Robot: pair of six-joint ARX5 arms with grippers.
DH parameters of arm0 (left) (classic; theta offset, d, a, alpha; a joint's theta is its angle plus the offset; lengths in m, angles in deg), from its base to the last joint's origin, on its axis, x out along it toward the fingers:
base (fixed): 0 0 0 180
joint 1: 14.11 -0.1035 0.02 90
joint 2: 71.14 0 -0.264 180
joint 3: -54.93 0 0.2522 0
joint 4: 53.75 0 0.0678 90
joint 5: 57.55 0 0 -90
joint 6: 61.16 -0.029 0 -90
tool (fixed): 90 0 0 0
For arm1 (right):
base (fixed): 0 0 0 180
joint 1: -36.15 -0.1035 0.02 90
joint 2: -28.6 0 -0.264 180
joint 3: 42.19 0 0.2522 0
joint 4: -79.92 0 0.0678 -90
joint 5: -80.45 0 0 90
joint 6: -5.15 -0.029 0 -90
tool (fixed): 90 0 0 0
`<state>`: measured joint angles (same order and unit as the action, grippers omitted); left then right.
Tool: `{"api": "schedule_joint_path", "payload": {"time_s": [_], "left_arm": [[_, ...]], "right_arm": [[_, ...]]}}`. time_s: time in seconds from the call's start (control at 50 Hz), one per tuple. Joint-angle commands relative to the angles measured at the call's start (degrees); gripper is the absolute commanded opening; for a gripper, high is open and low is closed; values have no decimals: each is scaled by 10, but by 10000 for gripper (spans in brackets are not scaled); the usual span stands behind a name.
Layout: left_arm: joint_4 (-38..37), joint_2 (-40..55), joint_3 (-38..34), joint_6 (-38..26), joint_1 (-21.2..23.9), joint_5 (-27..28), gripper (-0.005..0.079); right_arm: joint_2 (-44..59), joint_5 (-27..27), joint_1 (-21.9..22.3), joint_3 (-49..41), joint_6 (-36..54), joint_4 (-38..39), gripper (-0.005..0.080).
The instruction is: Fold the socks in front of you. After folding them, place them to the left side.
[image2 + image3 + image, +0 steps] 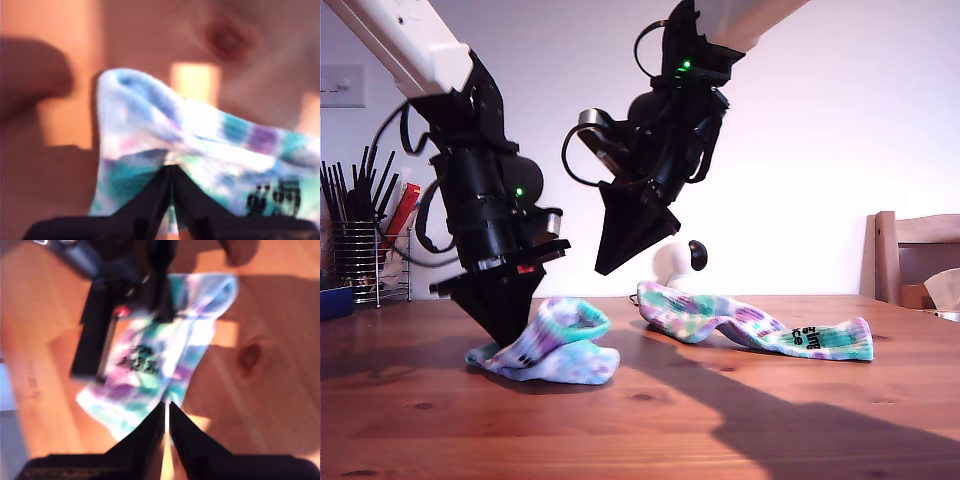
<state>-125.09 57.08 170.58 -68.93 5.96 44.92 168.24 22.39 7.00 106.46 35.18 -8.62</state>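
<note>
- My first gripper [513, 335]: jaws clamped on the folded sock [555, 345] on the surface [650, 420].
- My second gripper [610, 262]: jaws together, empty, above that sock.
- Flat sock [760, 328] lies beyond it.

Both arms: white upper link casings, black lower joints and wrist housings, looped black cables, one green indicator light each. My first gripper [510, 325] has black tapered fingers with a small red mark above. My second gripper [608, 262] has matching black wedge-shaped fingers.
</note>
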Motion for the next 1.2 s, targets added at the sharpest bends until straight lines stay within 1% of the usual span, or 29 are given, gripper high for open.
{"api": "schedule_joint_path", "payload": {"time_s": [0.0,0.1,0.22,0.34,0.52,0.62,0.72,0.84,0.86,0.88,1.0,1.12,1.14,1.18], "left_arm": [[6,7,-12,-2,2,-3,-19],[9,9,-12,-2,2,2,-19],[9,12,-12,-3,3,29,-19],[24,15,-12,-2,5,63,-19],[30,15,-12,3,5,89,-20],[23,15,-12,4,3,98,-20],[23,15,-12,9,2,93,-20],[22,15,-12,48,-5,70,-20],[21,15,-12,48,-7,70,-20],[21,15,-12,70,-9,72,-20],[18,15,-12,100,-22,75,-20],[18,15,-12,154,-37,74,-20],[18,15,-12,154,-39,75,-20],[18,15,-12,182,-42,77,-20]], "right_arm": [[-16,12,-7,-3,2,0,-12],[-16,16,-17,-3,2,1,-12],[-16,16,-28,-3,7,2,-12],[-16,16,-29,-4,15,-12,-12],[-16,16,-21,-10,16,-17,-12],[-16,16,-20,-20,21,-13,-12],[-14,20,-20,-33,40,-11,-12],[-14,20,-21,-57,44,5,-12],[-14,20,-21,-59,42,9,-12],[-14,20,-21,-61,42,11,-12],[-14,23,-21,-63,42,25,-12],[-14,26,-23,-63,43,29,-12],[-14,26,-24,-63,42,30,-12],[-14,26,-24,-63,41,34,-12]]}}
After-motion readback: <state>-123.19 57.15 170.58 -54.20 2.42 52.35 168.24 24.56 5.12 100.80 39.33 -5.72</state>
